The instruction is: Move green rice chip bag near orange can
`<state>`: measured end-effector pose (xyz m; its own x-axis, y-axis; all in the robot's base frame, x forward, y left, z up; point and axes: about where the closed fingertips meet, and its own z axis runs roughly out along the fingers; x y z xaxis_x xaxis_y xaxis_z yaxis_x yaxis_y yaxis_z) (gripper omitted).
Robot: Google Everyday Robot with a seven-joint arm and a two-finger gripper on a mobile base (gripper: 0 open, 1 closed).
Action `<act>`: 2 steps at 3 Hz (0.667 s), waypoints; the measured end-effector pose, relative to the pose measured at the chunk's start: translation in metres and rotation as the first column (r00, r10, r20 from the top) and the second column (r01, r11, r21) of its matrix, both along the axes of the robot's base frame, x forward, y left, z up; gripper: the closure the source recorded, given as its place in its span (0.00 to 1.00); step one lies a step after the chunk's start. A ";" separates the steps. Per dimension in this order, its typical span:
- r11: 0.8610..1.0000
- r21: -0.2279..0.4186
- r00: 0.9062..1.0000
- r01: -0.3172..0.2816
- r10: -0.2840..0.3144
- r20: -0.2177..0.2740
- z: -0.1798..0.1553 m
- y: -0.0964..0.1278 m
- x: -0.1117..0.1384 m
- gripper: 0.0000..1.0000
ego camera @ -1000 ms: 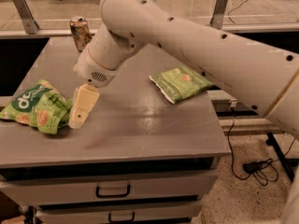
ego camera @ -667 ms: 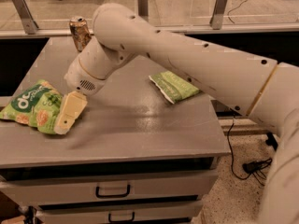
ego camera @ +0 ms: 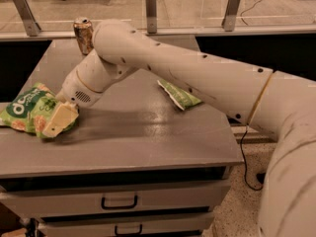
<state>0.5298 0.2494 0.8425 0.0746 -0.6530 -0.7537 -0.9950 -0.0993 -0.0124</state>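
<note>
so the green rice chip bag (ego camera: 24,107) is being seen crumpled at the left edge of the grey table (ego camera: 138,142), white letters facing up. The gripper (ego camera: 59,121) is being held low over the bag's right end and looks to be touching it, but whether it's open or clamped on anything can't be told. The orange can (ego camera: 83,33) is being left upright at the back left corner, well apart from the bag. A paler green bag (ego camera: 180,95) is being partly hidden behind the white arm (ego camera: 173,68) further right
</note>
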 end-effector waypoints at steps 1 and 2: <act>0.999 0.015 0.999 0.031 -0.032 0.007 0.003 -0.008 0.000 0.65; 0.998 0.015 0.997 0.068 -0.068 0.033 0.010 -0.026 0.002 0.88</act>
